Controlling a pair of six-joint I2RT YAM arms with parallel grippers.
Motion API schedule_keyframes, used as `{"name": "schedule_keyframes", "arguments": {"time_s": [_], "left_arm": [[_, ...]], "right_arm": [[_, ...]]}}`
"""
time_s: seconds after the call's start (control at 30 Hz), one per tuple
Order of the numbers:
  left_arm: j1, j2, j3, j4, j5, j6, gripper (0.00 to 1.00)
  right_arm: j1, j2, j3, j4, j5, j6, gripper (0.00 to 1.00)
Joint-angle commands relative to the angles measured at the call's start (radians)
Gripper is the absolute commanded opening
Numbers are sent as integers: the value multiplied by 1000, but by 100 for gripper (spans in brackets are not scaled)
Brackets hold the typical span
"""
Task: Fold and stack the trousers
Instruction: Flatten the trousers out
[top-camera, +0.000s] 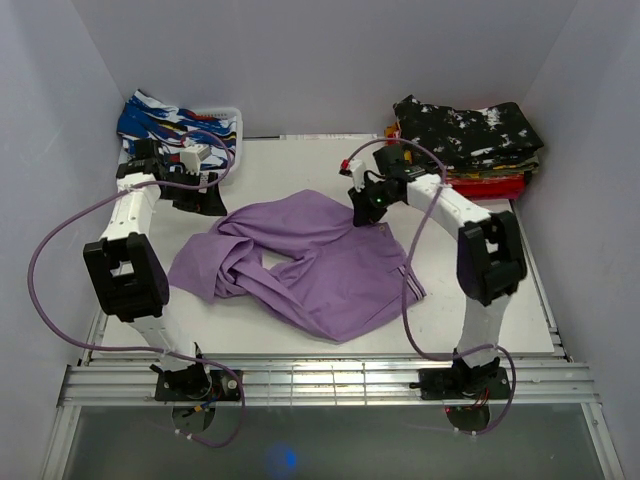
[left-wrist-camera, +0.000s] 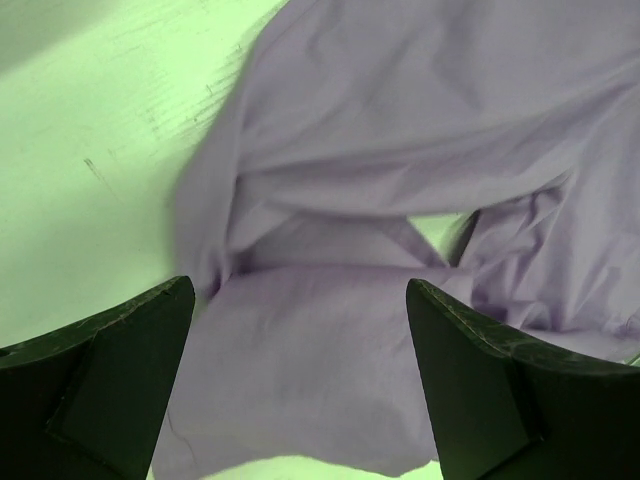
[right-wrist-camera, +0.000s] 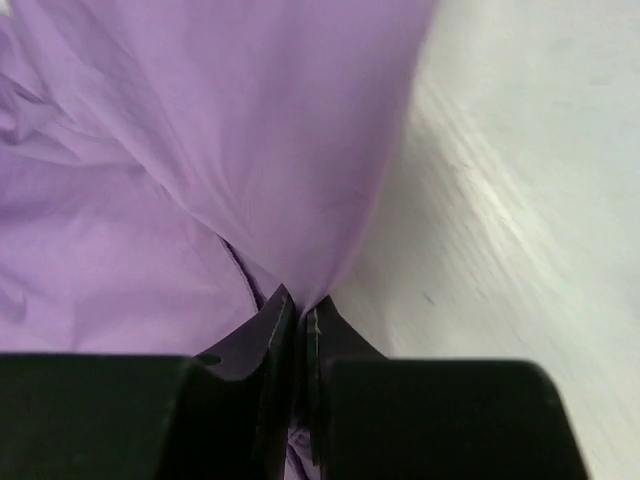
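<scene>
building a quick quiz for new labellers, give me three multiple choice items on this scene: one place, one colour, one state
1. Where on the white table is the folded stack topped by black-and-white patterned cloth? A near left corner; B far right corner; C centre.
2. What colour are the crumpled cloth trousers in the middle? A red; B green; C purple.
3. How is the right hand? A shut on the trousers' edge; B open above bare table; C out of view.
Answers: 1 B, the overhead view shows it far right; 2 C, purple in every view; 3 A, its wrist view shows it pinched on purple cloth.
</scene>
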Motion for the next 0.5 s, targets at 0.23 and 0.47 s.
{"name": "schedule_keyframes", "arguments": {"time_s": [0.23,0.47], "left_arm": [[3,-135,-116,79,-45,-79,98],[6,-148,-131,78,-70,-70,98]], "right_arm": [[529,-446,-618,294,734,-384,8],[708,-411,-628,233,758,-365,57]]}}
